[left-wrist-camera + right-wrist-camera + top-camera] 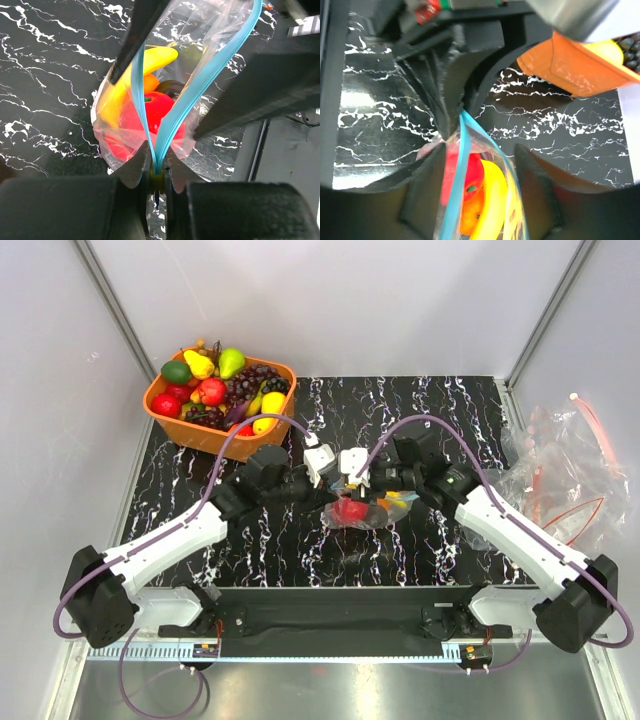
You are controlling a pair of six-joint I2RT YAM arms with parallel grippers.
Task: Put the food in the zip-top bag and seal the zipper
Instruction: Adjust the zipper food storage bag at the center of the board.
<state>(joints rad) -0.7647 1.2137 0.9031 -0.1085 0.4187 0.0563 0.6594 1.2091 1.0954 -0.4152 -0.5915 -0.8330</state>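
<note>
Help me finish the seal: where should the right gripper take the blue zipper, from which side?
Take the zipper just beside the left gripper, which clamps its joined end: the two tracks spread in a V from there, so they lie closest. Come from the open end, one finger outside each track.

Bench top was black with white veining. Orange basket of toy fruit sat at its far-left corner. Heap of clear bags with red-orange strips lay at right edge. Zip-top bag mid-bench, its zipper held by the left gripper.
</note>
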